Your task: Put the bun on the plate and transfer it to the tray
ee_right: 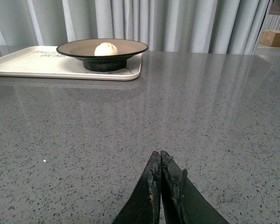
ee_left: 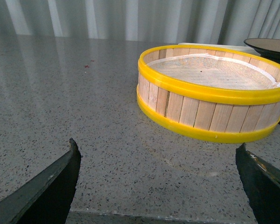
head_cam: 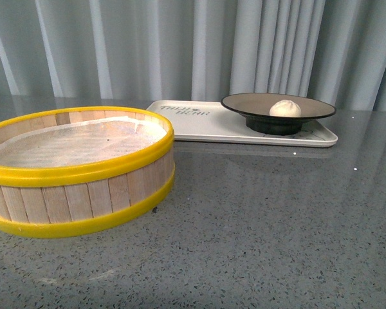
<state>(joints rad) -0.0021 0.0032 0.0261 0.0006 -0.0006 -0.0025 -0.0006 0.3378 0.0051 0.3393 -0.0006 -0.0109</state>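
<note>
Steamer basket (head_cam: 77,170) nearest, holding only liner. Bun (head_cam: 285,108) on plate (head_cam: 244,103), plate on tray (head_cam: 199,122) at far side. Left gripper (ee_left: 158,186) spread wide, right gripper (ee_right: 161,186) pressed together, both clear of objects. Task apparently complete; next likely nothing beyond parking arms.

A grey speckled stone tabletop (head_cam: 276,219) fills the foreground, polished enough to carry soft reflections of the light. Behind it hangs a pale grey curtain (head_cam: 199,45) in long vertical folds, closing off the whole back of the room. In the right wrist view, far beyond the jaws and off to one side past the curtain's edge, a brown cardboard box (ee_right: 276,37) sits on a pale surface.
</note>
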